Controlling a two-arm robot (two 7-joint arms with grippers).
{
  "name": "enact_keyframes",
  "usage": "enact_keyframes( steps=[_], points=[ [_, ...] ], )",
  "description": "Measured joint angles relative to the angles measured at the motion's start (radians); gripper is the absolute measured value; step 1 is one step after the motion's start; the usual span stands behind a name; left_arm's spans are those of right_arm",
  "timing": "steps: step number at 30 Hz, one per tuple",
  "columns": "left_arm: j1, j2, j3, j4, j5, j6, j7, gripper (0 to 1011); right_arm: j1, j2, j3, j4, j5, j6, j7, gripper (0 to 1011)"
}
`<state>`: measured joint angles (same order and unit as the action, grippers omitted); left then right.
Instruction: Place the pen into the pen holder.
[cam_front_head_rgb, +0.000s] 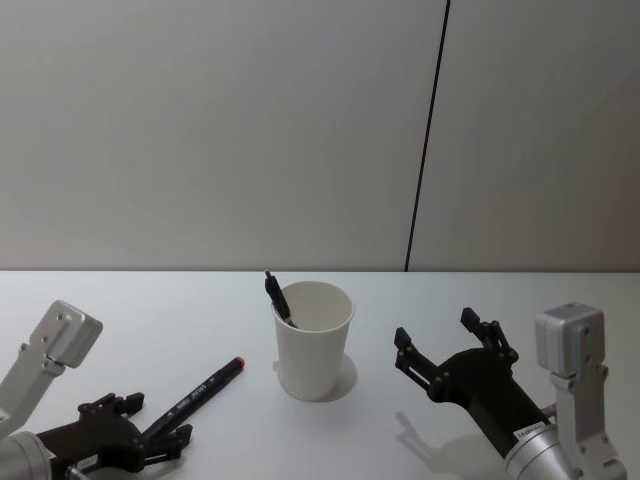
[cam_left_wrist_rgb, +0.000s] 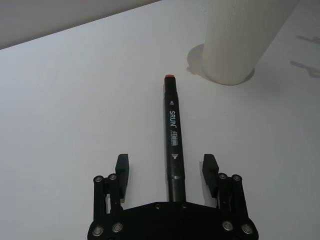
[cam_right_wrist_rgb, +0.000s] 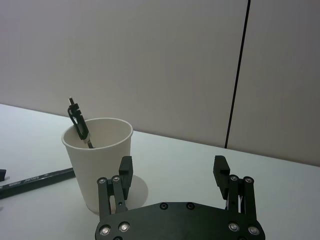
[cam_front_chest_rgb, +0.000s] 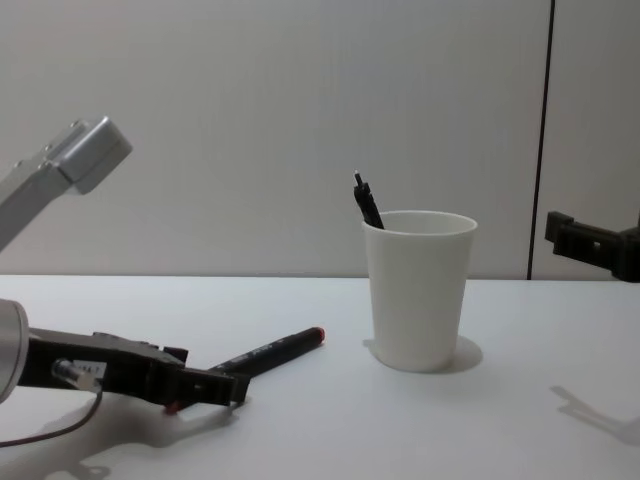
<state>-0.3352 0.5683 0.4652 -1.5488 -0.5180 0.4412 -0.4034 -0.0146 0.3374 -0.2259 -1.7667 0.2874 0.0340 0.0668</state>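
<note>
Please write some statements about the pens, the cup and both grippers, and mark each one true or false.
1. The marker pen lies on the table, to the robot's left of the pen holder. True.
2. The pen holder is empty. False: a black clip pen leans inside it.
3. The left gripper is shut on the marker pen. False: it is open, a finger on each side.
4. The right gripper is open and holds nothing. True.
</note>
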Motion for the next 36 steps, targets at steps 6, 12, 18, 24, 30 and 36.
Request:
enact_keyframes(
  steps=[6,12,18,24,30,36],
  points=[
    [0.0,0.0,0.0,0.001,0.0,0.002,0.001,888,0.0,0.0,0.0,0.0,0.0,0.0,0.0,1001],
    [-0.001,-0.001,0.001,0.001,0.0,0.004,0.001,860,0.0,0.0,0.0,0.0,0.0,0.0,0.0,1001],
    [0.0,0.0,0.002,-0.001,0.003,0.004,0.003,824,0.0,0.0,0.0,0.0,0.0,0.0,0.0,1001],
    [0.002,0.003,0.009,-0.013,0.019,0.006,0.01,786,0.0,0.0,0.0,0.0,0.0,0.0,0.0,1001],
    [0.004,0.005,0.014,-0.024,0.033,0.008,0.016,738,0.0,0.0,0.0,0.0,0.0,0.0,0.0,1001],
    [0.005,0.004,0.014,-0.027,0.037,0.009,0.015,662,0.0,0.0,0.0,0.0,0.0,0.0,0.0,1001]
  ],
)
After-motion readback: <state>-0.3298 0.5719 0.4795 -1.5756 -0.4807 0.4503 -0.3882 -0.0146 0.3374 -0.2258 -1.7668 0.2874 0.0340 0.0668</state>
